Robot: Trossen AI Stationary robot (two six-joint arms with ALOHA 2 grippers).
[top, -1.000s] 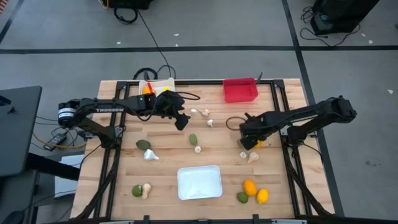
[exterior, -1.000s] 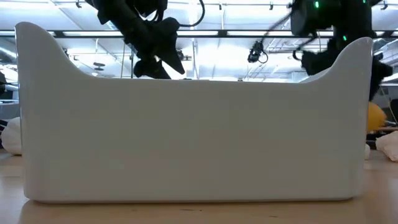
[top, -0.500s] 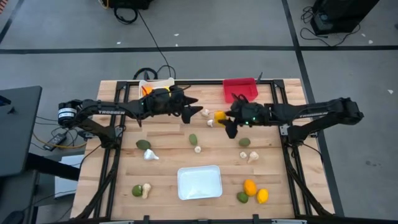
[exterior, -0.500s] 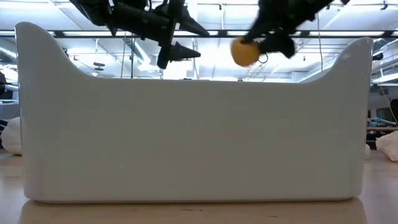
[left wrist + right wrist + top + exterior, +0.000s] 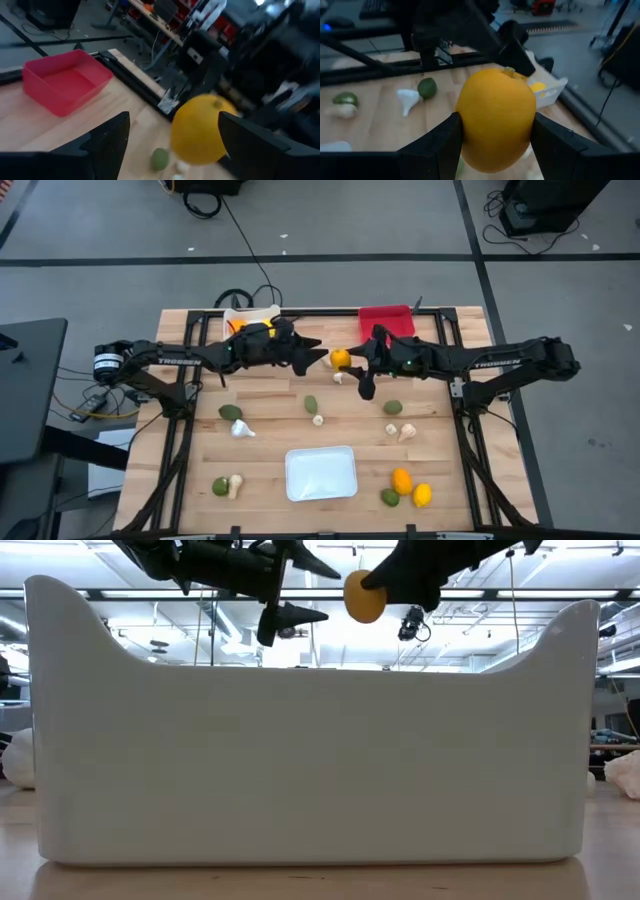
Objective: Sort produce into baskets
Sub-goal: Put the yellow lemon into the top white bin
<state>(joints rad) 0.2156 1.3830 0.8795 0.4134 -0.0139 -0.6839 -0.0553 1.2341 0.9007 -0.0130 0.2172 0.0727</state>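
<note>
An orange fruit (image 5: 341,359) hangs in the air over the table's far middle, with my right gripper (image 5: 350,361) shut on it and reaching in from the right. My left gripper (image 5: 320,353) points level toward it from the left. It is open, with its fingertips just short of the fruit (image 5: 200,127) and apart from it. A deep white bin (image 5: 250,316) stands at the far left, a red bin (image 5: 386,321) at the far right of middle, and a deep white bin (image 5: 320,473) near the front edge. My right gripper pinches the orange fruit's two opposite sides (image 5: 465,125) between its two fingers (image 5: 547,140). The fingers come nearly level from the table's right side, tipped slightly down. The fruit is lifted clear of the table, between the fingertips (image 5: 364,597).
Loose produce lies on the table: green fruits (image 5: 311,403) (image 5: 231,412) (image 5: 393,407), garlic bulbs (image 5: 241,429) (image 5: 403,431), a green and garlic pair (image 5: 227,486) at the near left, and orange, yellow and green fruits (image 5: 405,486) at the near right. The two grippers nearly meet.
My right gripper has risen from the table's right part with the orange fruit and carried it up and toward the left and far side, tipping from pointing down to nearly level. My left gripper has tipped up to level and turned toward the fruit.
</note>
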